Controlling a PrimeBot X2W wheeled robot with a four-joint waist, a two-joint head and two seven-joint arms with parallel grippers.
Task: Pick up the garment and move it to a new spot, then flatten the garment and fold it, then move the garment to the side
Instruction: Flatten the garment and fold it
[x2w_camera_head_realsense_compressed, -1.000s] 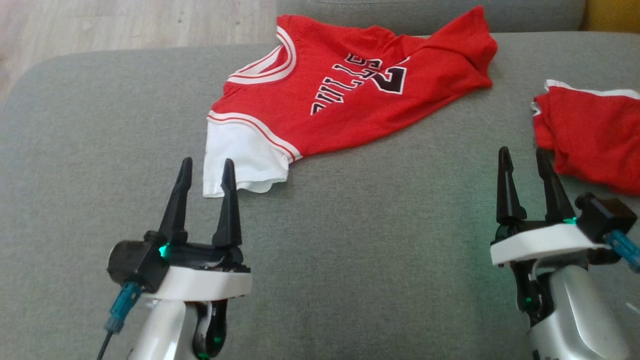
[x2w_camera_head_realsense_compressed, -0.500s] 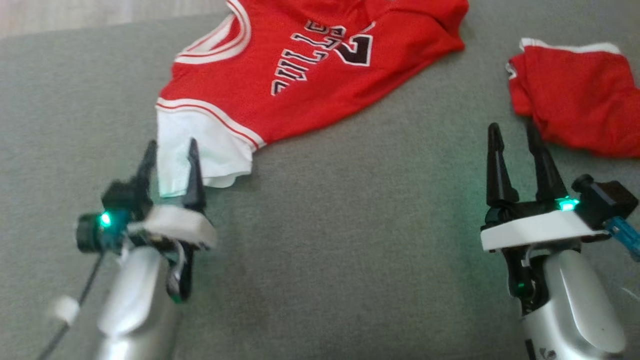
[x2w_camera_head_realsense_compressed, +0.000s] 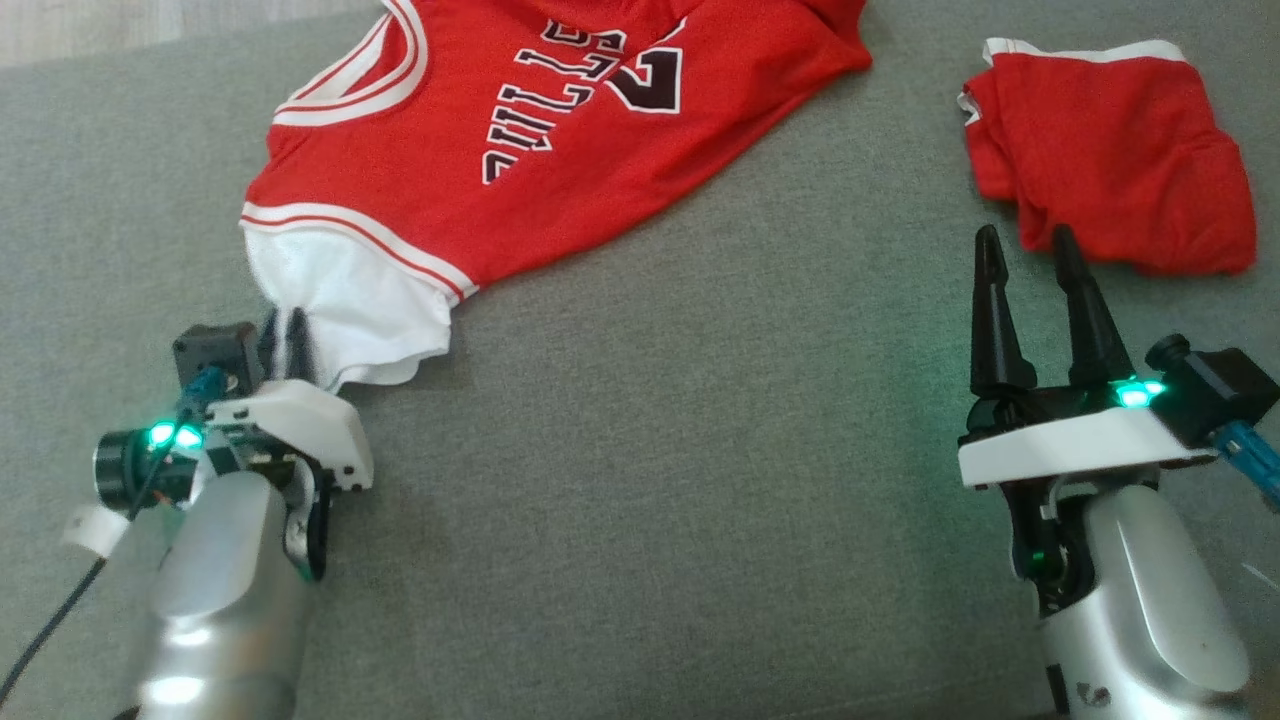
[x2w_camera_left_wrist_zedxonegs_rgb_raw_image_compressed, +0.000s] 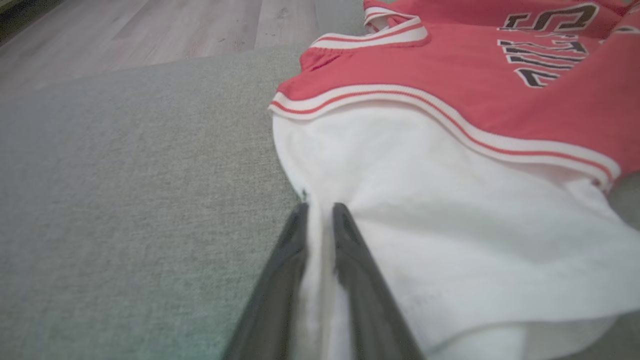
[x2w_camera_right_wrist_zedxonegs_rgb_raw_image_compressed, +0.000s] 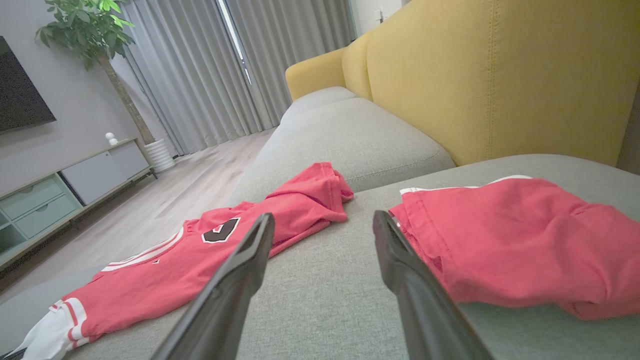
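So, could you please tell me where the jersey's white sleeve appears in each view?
Head view: white sleeve at left, above the left gripper.
Left wrist view: centre, pinched between the fingers.
Right wrist view: bottom-left corner.
Shared landmark: the jersey's black number.

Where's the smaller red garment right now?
The smaller red garment lies upper right in the head view, on the sofa cushion just beyond the right gripper.
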